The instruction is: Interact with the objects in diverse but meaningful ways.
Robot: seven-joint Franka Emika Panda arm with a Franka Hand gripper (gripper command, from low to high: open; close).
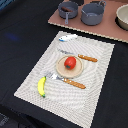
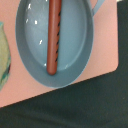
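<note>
Pincer: out of sight in both views; spread impossible to tell.
Directly below wrist: brown sausage stick (image 2: pixel 53 35), lying lengthwise inside grey pot (image 2: pixel 30 65) on pink board (image 2: pixel 102 55).
Handling, as judged: light, rigid, smooth plastic; likely slippery.
Hold: mid-length, across narrow width.
Farther off: tomato (image 1: pixel 70 62), banana (image 1: pixel 42 86) on placemat (image 1: pixel 95 70).

Both views soft and blurry — even light, faint glare inside the pan (image 2: pixel 55 42).
</note>
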